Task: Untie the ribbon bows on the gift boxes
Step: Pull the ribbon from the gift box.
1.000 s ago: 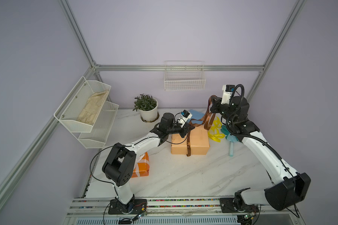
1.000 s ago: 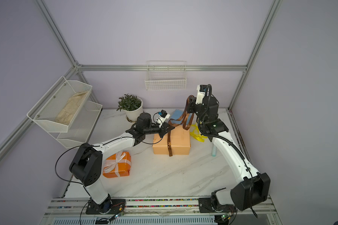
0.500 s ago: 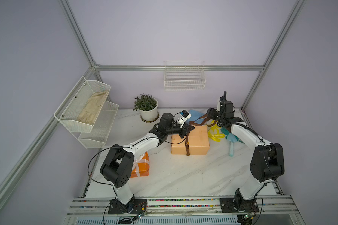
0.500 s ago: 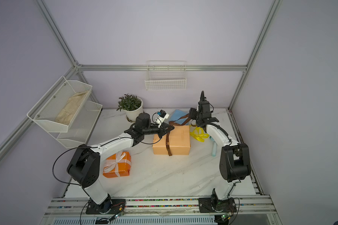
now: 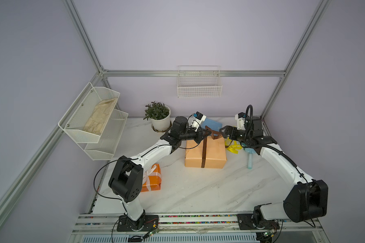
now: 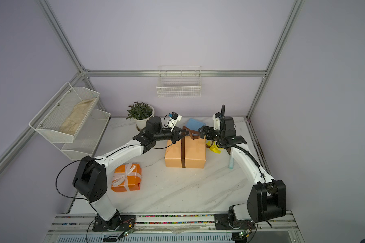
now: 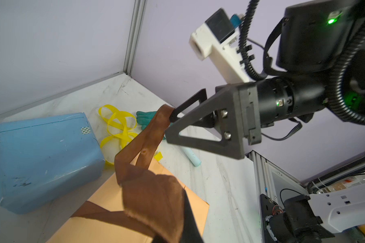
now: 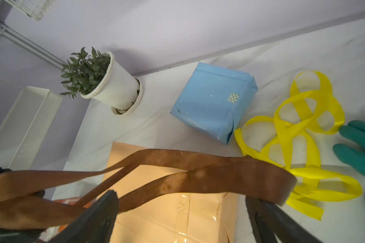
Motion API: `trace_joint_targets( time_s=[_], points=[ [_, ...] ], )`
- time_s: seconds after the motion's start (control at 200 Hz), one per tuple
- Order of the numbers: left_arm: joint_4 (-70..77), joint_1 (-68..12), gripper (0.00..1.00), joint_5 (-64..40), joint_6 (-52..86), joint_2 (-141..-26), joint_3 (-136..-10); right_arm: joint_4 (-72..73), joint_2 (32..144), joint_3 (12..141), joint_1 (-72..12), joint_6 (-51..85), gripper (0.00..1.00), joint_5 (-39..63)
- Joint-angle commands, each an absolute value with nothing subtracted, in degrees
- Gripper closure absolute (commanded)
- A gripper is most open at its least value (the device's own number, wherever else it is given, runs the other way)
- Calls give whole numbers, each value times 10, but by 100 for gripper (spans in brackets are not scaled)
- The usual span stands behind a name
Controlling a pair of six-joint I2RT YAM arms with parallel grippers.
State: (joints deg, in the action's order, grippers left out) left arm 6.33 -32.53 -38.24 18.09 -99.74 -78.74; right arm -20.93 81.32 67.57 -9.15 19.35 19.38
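Peach box (image 5: 215, 154) sits mid-bench (image 5: 198, 189) w/ brown ribbon (image 5: 203, 151) banded round it front to back; the ribbon's loose lengths rise off the box's far edge. L gripper (image 5: 207, 134) comes in low over that far edge, jaws closed, pinching the brown ribbon. R gripper (image 5: 222, 132) faces it from the opposite side, near but apart, jaws spread wide and clamping nothing. In the R wrist view a loop of the brown ribbon runs across in front of both fingers (image 8: 101, 214); can't tell if it rests on them. Blue box (image 5: 212, 125) stands just behind the peach box, btwn the two wrists and partly hidden by the L wrist camera in both top views. Yellow ribbon (image 8: 299, 134) lies in loose loops on the bench, touching the blue box's corner and just right of the peach box, under the R wrist. Teal glove (image 8: 358, 147) lies just beside the yellow loops, mostly covered by the R arm from above. A pale mint tube (image 5: 249, 162) lies near it by the R forearm. Orange box (image 6: 126, 178) sits near-left, well apart from the peach box, white ribbon (image 6: 124, 175) tied in a bow on top; in a top view the L arm's elbow blocks part of it. Plant pot (image 5: 160, 123) stands at back-left, close to the L wrist. Rack (image 5: 93, 126) on the left wall holds a cloth; wire basket (image 5: 199, 88) hangs on the back wall.
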Motion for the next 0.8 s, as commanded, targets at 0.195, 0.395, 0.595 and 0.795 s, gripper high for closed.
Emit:
trace_joint_targets(
  time_s=[0.195, 0.395, 0.595, 0.795],
  points=[
    [72, -338, 100, -405, 244, -988, -871, -222, 820, 654, -93, 196, 3, 233],
    [8, -337, 100, -390, 220, -999, -964, -221, 802, 655, -93, 192, 3, 200],
    [-7, -337, 100, -393, 233, -1002, -1000, -243, 792, 648, -93, 213, 3, 179],
    [-64, -333, 100, -365, 206, -998, -1065, -236, 768, 662, -93, 204, 3, 229]
  ],
)
